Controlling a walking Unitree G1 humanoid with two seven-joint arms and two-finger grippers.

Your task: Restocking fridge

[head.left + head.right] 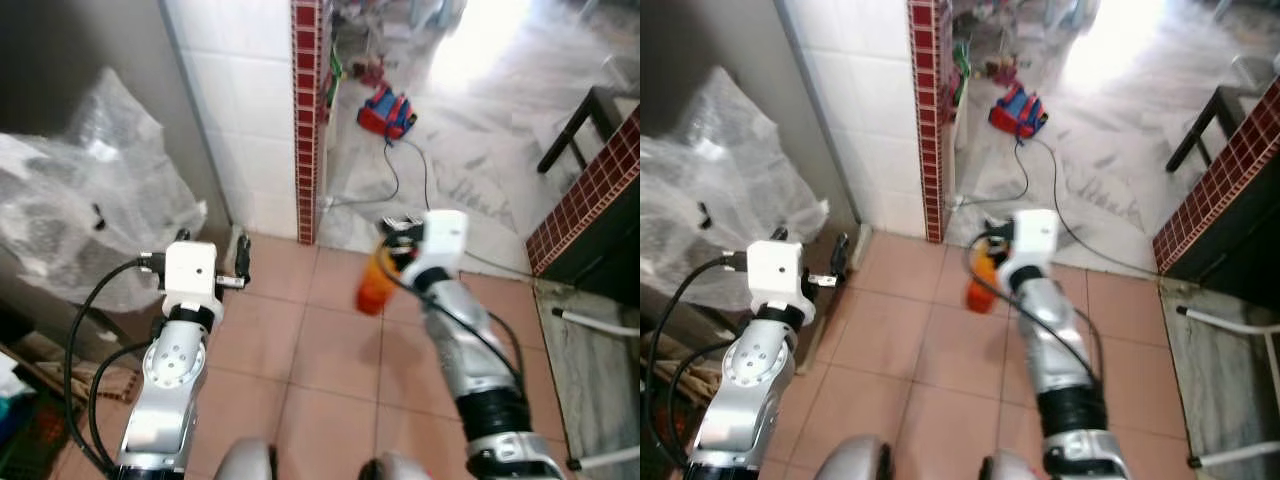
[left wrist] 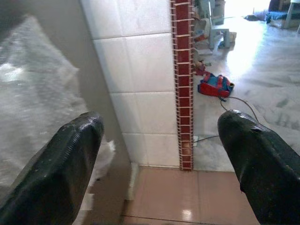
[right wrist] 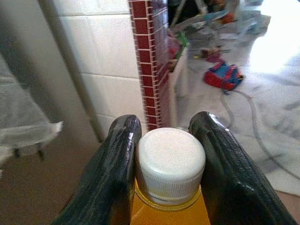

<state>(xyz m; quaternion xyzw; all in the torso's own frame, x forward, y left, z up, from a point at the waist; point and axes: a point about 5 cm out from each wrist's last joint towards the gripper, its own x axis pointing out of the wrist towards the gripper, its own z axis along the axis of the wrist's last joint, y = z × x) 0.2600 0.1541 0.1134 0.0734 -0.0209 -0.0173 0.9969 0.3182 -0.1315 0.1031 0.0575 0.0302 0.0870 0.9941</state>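
With the right gripper clamped on the orange juice bottle at its white cap and the left gripper spread empty, keep the bottle hanging upright while walking.

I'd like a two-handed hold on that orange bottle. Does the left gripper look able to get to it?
Probably yes: the left gripper is open and empty, with only bare floor between it and the orange bottle in the right gripper.

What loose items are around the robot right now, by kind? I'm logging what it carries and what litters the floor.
Orange bottle with white cap, held in the right gripper: 1
Red and blue bag on the floor: 1
Clear plastic sheeting: 1
Black cable on the floor: 1
Total: 4
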